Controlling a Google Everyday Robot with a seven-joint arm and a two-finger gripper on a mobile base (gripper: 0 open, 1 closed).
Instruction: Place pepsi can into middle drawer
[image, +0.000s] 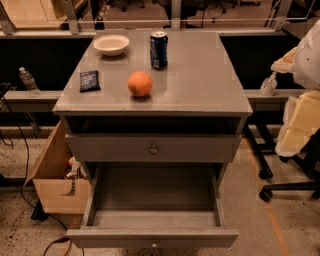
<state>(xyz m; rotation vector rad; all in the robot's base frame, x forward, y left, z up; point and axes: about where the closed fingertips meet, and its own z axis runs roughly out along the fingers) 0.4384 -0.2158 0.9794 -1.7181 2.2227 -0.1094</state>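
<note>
The pepsi can (159, 49), dark blue with a silver top, stands upright at the back middle of the grey cabinet top (200, 85). An orange (140, 83) sits in front of it and slightly to the left. The middle drawer (153, 197) is pulled wide open at the bottom front, with its tray floor bare and a small knob (154, 245) on its front panel. Above it is a grey drawer (153, 148) that shows only its front panel. My gripper is in view. Its pale white and cream parts (302, 100) show at the right edge, away from the can.
A white bowl (111, 44) and a dark packet (89, 80) lie on the left of the cabinet top. An open cardboard box (55, 185) stands on the floor to the left. A clear plastic bottle (29, 81) is at far left, a small bottle (268, 85) on the right ledge, and chair wheels (267, 192) at right.
</note>
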